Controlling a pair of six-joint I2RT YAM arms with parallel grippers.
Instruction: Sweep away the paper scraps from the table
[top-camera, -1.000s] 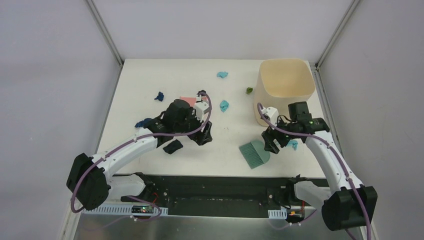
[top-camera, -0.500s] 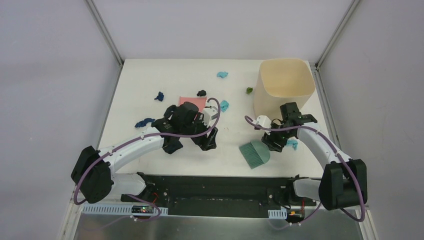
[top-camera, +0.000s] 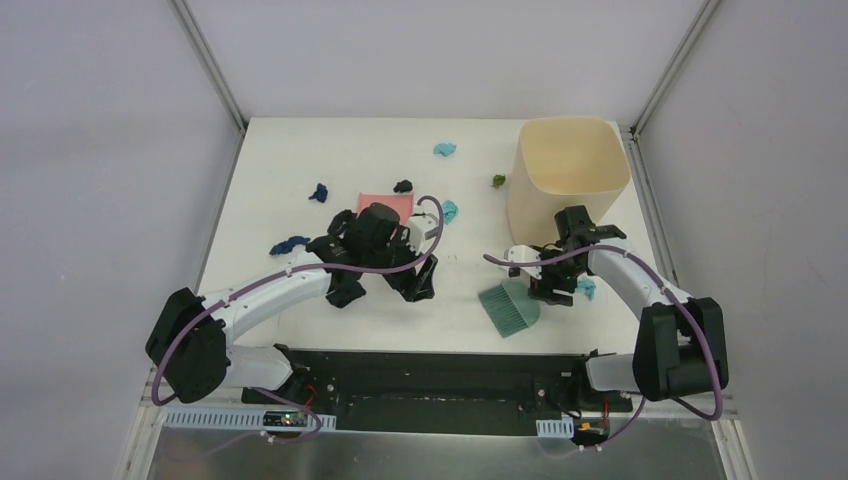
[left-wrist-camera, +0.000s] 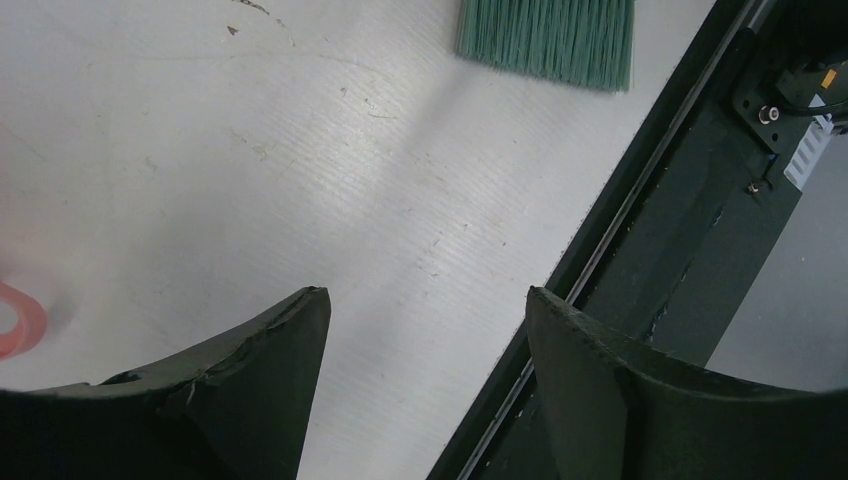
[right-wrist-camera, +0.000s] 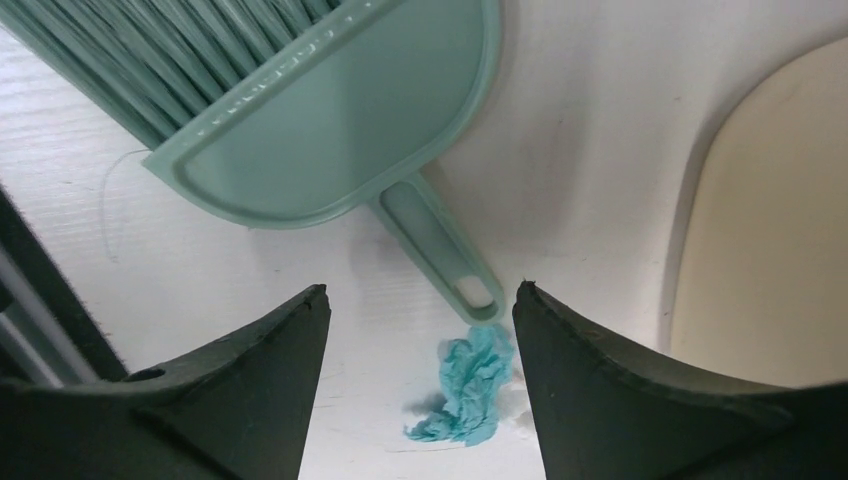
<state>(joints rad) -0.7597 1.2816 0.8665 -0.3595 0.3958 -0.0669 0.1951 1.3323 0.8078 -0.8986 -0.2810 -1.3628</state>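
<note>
Black fingers of the right pincer (right-wrist-camera: 420, 300) stand wide and empty. Between them lie the handle tip of the teal brush (right-wrist-camera: 340, 130) and, just beside it, one teal scrap (right-wrist-camera: 465, 385). From above, the beige bin (right-wrist-camera: 770, 250) sits at 12 o'clock. Equally wide and empty, the left pincer (left-wrist-camera: 425, 300) hovers over bare bench (left-wrist-camera: 250, 150). Other paper scraps (top-camera: 319, 192) lie scattered from 10 to 1 o'clock of it, around the pink dustpan (top-camera: 385, 202).

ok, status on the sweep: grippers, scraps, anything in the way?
Left gripper open, empty, above table. Right gripper open over brush handle, not gripping. Paper scraps scattered, unswept. Bin close beside brush.
</note>
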